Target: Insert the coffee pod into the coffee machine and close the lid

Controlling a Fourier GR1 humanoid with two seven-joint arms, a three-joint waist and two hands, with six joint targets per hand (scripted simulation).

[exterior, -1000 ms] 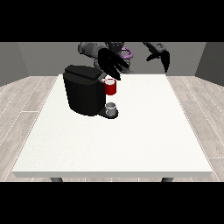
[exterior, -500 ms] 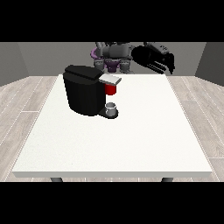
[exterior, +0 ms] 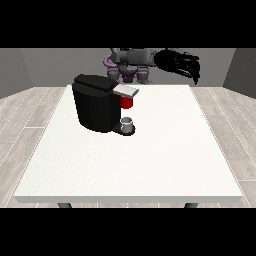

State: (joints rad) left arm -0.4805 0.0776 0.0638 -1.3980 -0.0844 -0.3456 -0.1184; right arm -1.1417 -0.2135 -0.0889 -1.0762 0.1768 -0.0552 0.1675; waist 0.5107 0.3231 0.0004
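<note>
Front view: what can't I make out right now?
- Hand at the view's right: raised behind the table; finger positions too small to read.
- Other hand: not seen.
- Lid state: looks closed, not certain.

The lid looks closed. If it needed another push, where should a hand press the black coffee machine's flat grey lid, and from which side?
Probably at its free end, from above on the view's right. The flat grey lid juts out from the top of the black coffee machine, over a red thing at the machine; the body blocks the left.
</note>
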